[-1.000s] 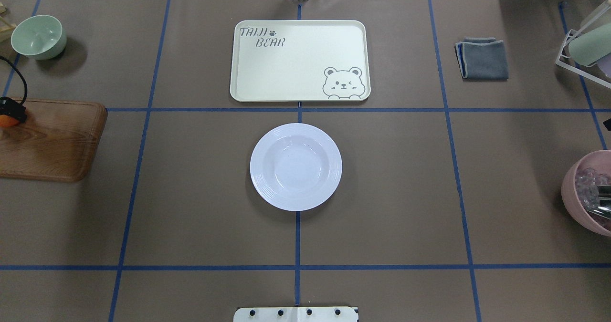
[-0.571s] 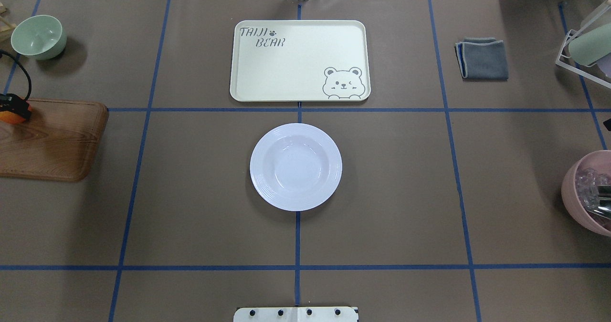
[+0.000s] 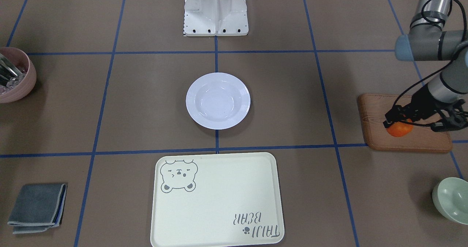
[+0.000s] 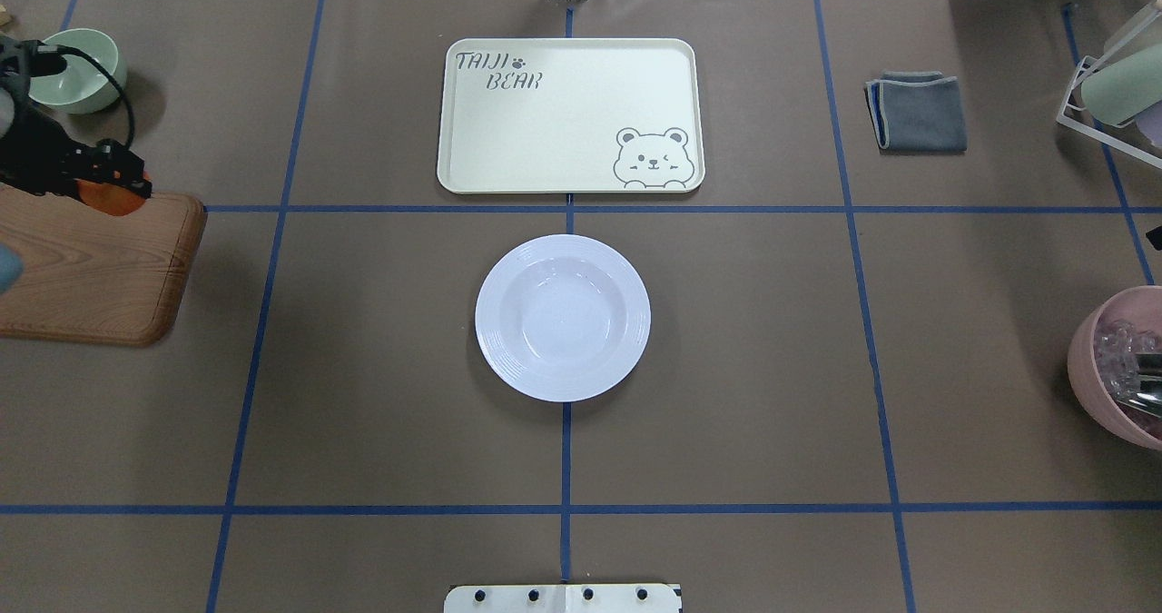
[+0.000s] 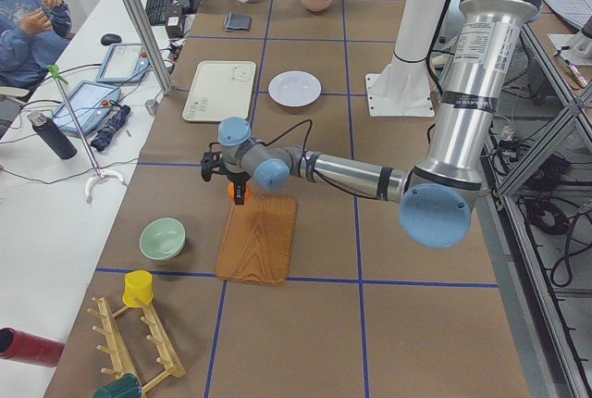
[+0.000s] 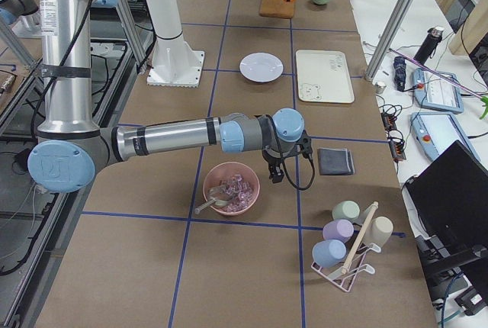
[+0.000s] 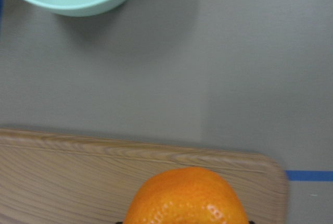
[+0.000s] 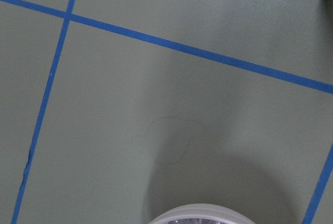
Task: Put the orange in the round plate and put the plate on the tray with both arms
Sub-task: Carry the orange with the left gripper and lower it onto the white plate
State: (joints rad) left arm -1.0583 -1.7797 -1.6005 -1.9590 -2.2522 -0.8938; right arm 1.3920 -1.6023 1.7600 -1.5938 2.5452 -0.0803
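Orange (image 3: 399, 129) sits clamped in the left gripper (image 3: 400, 123) over a corner of the wooden board (image 3: 406, 144), well apart from the empty round plate (image 4: 563, 318) and the tray (image 4: 570, 115) beyond it, while the right gripper (image 6: 274, 169) hangs beside the pink bowl (image 6: 231, 188), its opening impossible to tell.

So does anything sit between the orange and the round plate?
Nothing visible does. The left gripper holds the orange over the wooden board, and only bare table lies between there and the empty round plate.
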